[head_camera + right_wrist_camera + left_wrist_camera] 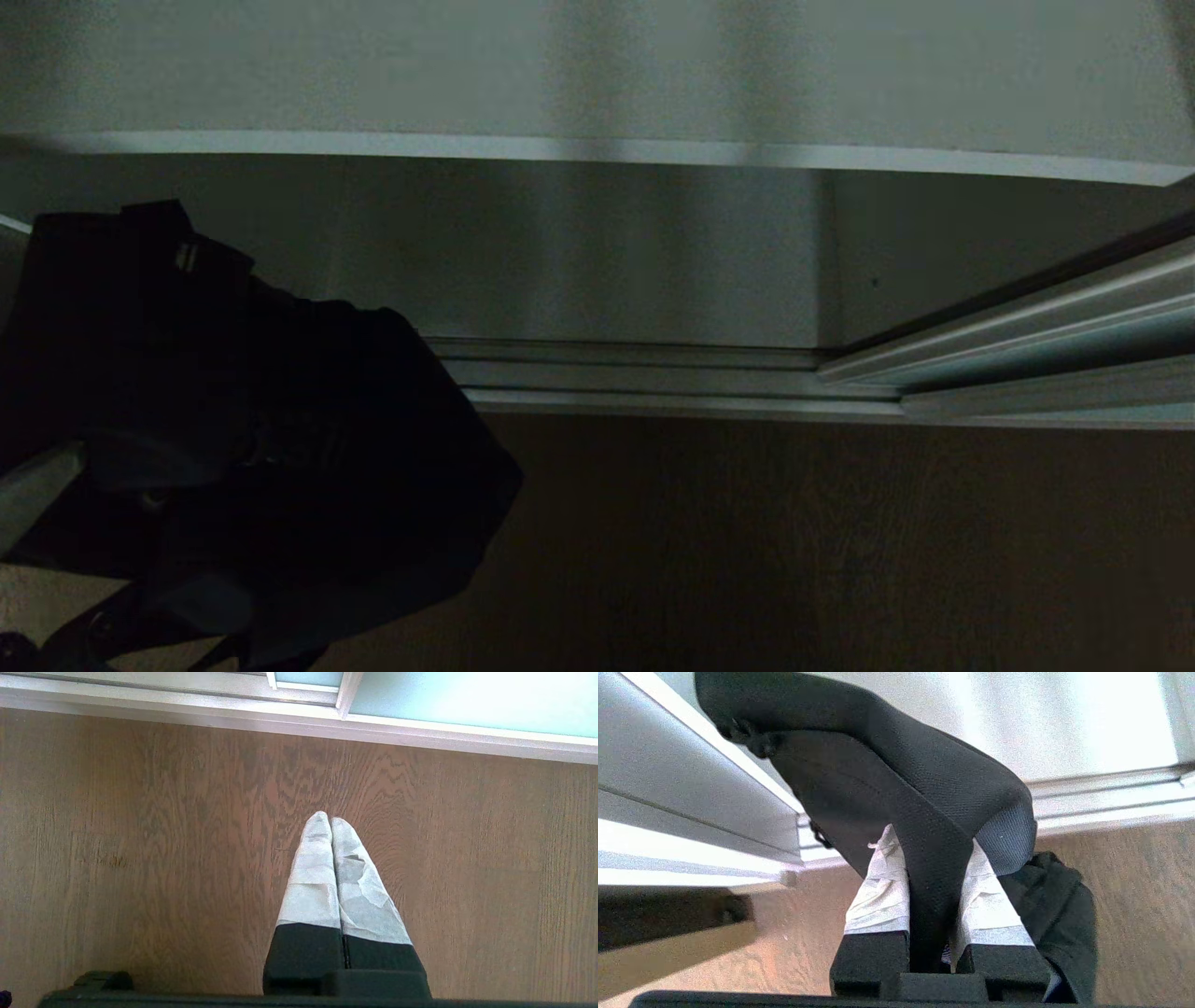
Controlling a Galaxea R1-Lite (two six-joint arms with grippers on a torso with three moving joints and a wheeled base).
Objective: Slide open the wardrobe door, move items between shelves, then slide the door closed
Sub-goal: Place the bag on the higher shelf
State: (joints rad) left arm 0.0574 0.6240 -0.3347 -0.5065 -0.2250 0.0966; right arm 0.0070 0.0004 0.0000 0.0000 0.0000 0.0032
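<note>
The black fabric bag [233,420] hangs at the left of the head view, below the pale shelf [597,84] and over the wardrobe's floor track. Seen from the left wrist, my left gripper [931,845] is shut on a band of the bag's black fabric [924,788], which runs between the white-taped fingers [882,891]. More of the bag droops beside them. In the head view a pale finger of that gripper shows at the left edge. The sliding wardrobe door's silver frame [1036,322] juts in at the right. My right gripper [325,819] is shut and empty above the wooden floor, near the frosted door glass [467,700].
A silver floor track [653,378] runs along the wardrobe's foot, with brown wood flooring [794,541] in front. The dark wardrobe interior [607,252] lies under the shelf. A grey panel and rails [668,793] stand close beside the held bag.
</note>
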